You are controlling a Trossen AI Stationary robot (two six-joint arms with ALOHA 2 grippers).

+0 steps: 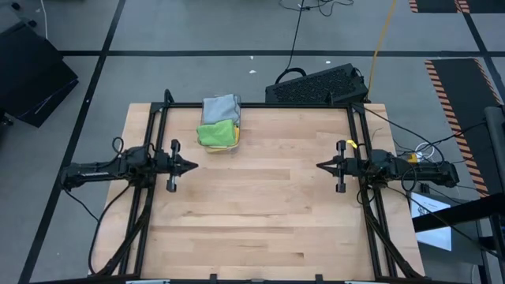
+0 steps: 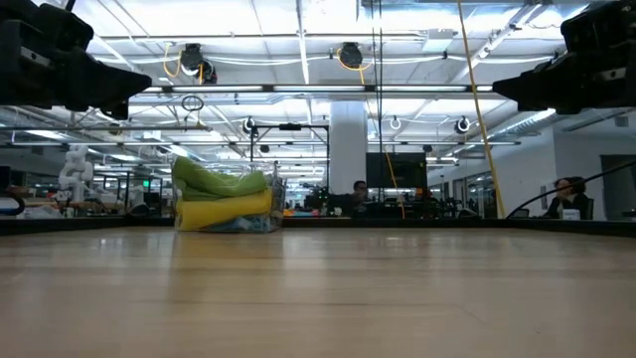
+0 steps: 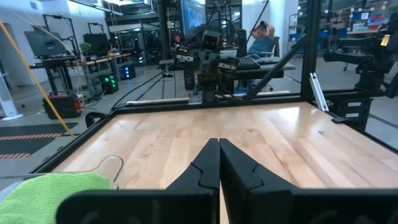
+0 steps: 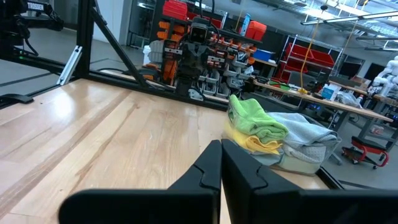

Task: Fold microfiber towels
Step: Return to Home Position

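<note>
**Fingers.** The left gripper (image 3: 219,147) has its two dark fingers pressed together with nothing between them. The right gripper (image 4: 221,148) is likewise closed and empty.

**Arms.** In the high view each gripper hangs over its own side of the table (image 1: 260,225), the left one at the left and the right one at the right. Their tips point inward, level with each other and well apart.

**Towels.** The microfiber towels (image 1: 218,125) lie stacked in the clear bin (image 4: 295,163) at the far edge, left of centre and nearer the left arm.
- The bright green towel (image 4: 254,119) is on top.
- The yellow towel (image 4: 262,145) lies under it.
- A grey towel (image 1: 222,106) sits on the far side of the stack.

No towel shows on the boards outside the bin, so the folding appears finished. The step in hand is judged to be parking the arms.

**Doing the step well.**
- The fingers should be closed and empty.
- Both arms should be raised above the boards, each on its own side.
- Neither arm should come near the bin, so the stack is not brushed. The left arm is closer to it and calls for more care.

The two poses look mirrored, which suggests the rest pose is reached or very nearly so.
</note>
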